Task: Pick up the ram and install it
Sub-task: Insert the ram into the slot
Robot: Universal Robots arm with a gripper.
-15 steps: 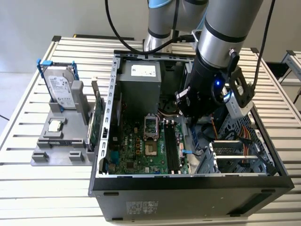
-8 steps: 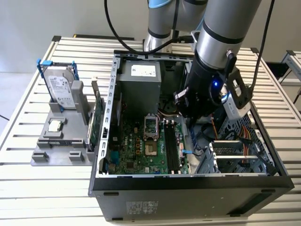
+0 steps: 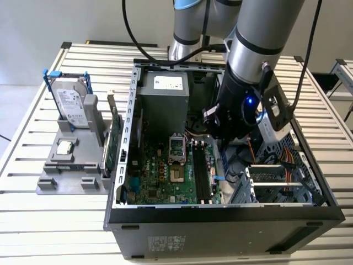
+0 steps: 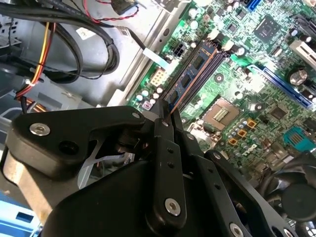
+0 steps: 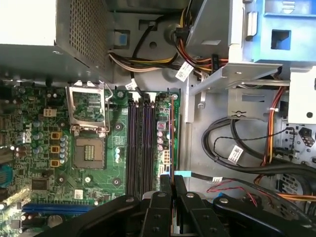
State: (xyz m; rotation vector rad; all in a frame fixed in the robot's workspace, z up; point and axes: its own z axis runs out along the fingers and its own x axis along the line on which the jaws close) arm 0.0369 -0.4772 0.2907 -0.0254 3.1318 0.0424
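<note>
The gripper (image 5: 171, 185) is clamped on the ram (image 5: 171, 143), which stands on edge below it, just above the memory slots (image 5: 140, 143) of the motherboard (image 5: 44, 148).

Exterior view high and angled down over open computer case (image 3: 128, 165) on slatted table (image 3: 33, 221), both wrist views close above motherboard (image 5: 118, 148), sharing memory slots (image 5: 140, 143) and gripper (image 5: 170, 185) at lower frame.

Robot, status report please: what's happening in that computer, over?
Hand shut on memory stick. Stick hangs over the board beside the black slots, not seated. Cables off to the side, none between.
</note>
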